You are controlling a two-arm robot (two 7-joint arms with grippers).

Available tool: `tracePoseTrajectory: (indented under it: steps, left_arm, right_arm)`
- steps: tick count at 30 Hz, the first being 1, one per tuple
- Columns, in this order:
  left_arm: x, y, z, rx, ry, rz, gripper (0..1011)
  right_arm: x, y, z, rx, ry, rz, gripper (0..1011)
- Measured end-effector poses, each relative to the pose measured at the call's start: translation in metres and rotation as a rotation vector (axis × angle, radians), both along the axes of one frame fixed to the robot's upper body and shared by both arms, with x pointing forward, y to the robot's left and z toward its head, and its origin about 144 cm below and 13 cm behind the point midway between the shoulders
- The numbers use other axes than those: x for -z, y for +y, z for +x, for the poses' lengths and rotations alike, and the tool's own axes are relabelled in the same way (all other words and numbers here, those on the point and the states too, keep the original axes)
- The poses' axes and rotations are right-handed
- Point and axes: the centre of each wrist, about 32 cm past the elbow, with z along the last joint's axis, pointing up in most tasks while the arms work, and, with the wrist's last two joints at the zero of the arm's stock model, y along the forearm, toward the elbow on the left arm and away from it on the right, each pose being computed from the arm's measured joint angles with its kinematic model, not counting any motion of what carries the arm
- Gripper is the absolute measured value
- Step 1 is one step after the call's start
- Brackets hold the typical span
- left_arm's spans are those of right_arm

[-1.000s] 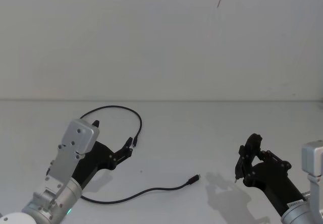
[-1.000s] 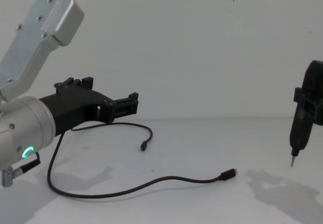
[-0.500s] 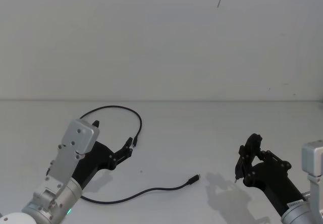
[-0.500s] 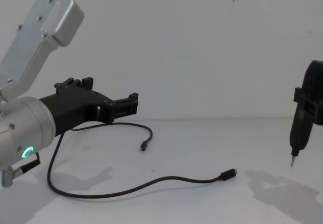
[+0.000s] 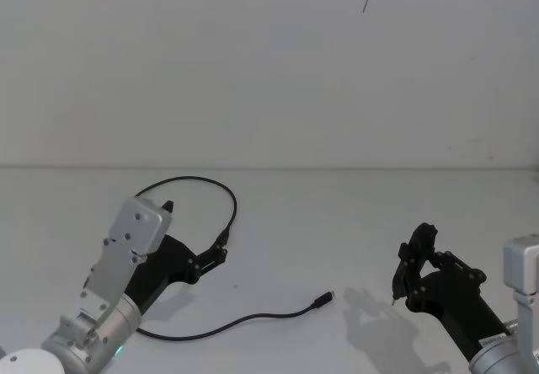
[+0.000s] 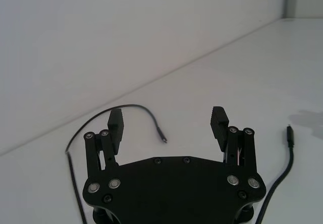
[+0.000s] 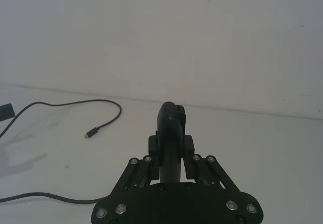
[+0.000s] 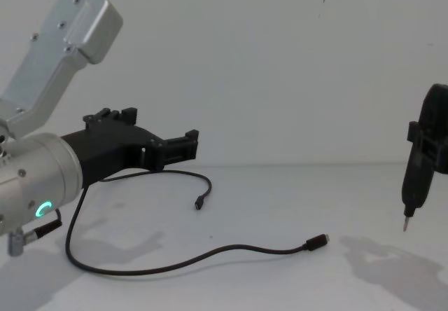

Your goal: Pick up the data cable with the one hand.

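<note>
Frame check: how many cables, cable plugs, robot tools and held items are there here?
Cables: 1, the data cable
Plugs: 2, near plug and far plug
Tools: 2, left tool open, right tool shut
Held items: 1, a metal-tipped dark rod in the right tool
Total: 6

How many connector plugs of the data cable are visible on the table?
2. One plug lies near the left tool; the other lies toward the table's middle. None seems hidden.
</note>
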Motion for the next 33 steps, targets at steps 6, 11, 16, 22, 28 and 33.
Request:
tracePoseTrajectory:
  steps: [6, 11, 16, 22, 28, 33]
  left_arm:
    - [-0.002, 0.0, 0.007, 0.06, 0.02, 0.014, 1002]
    - [-0.005, 0.002, 0.015, 0.125, 0.043, 0.033, 1002]
    - [-0.008, 0.004, 0.023, 0.187, 0.069, 0.055, 1001]
    - [-0.013, 0.007, 0.036, 0.28, 0.112, 0.088, 1001]
    - [-0.019, 0.012, 0.05, 0.363, 0.156, 0.124, 1001]
    - [-0.023, 0.017, 0.065, 0.448, 0.214, 0.166, 1001]
  right_arm:
    - [0.0, 0.0, 0.0, 0.0, 0.0, 0.0, 263]
    - [0.0, 0.0, 0.0, 0.0, 0.0, 0.0, 263]
    - [0.0, 0.0, 0.0, 0.0, 0.0, 0.0, 263]
    - [0.0, 0.0, 0.0, 0.0, 0.0, 0.0, 263]
    - [0.0, 0.0, 0.0, 0.0, 0.0, 0.0, 263]
    - [0.0, 0.0, 0.0, 0.0, 0.0, 0.0, 263]
